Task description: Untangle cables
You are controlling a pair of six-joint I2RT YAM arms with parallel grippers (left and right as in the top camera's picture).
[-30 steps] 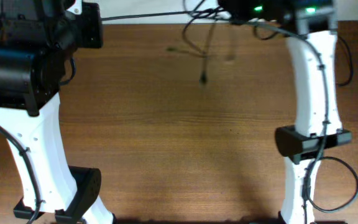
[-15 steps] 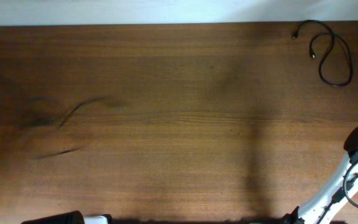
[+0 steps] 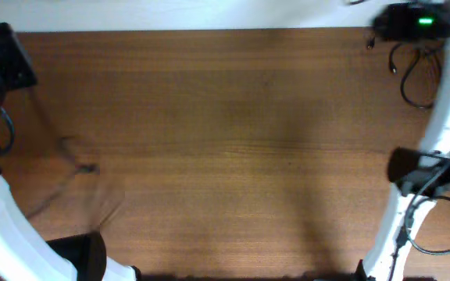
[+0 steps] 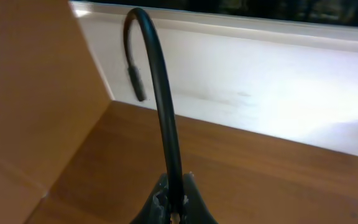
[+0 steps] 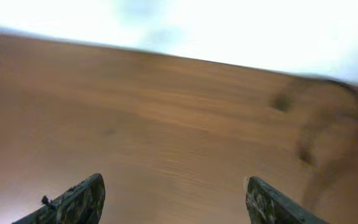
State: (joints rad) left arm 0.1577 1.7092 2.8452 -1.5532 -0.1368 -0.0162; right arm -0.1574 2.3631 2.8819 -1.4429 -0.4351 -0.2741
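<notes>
– So, what is the surface like, and the room?
– It's a broad brown wood-grain tabletop (image 3: 225,140) with a white wall (image 3: 209,14) along its far edge. In the left wrist view a tan wooden side panel (image 4: 30,93) meets that wall at a corner.
– Anything lit or written?
– Only a small green lamp (image 3: 424,22) glows on the dark housing of the white right arm (image 3: 444,117). Any lettering is too blurred to read.
– And the left hand?
– The left hand (image 4: 174,202) is clenched on a thin black cord (image 4: 163,112). The cord rises from between the fingertips, arches over and ends in a small dark plug (image 4: 135,84) seen against the wall.
– The right one?
– The right hand (image 5: 174,183) is released, its two dark fingers (image 5: 79,202) wide apart above the tabletop and grasping nothing.
– Where are the other cables?
– A thin black looped cable (image 3: 403,86) lies at the far right corner of the tabletop, just beside the right arm and partly hidden by it. A faint blurred cord streak (image 3: 80,168) shows near the left edge. I cannot tell whether it belongs to the held cord.
</notes>
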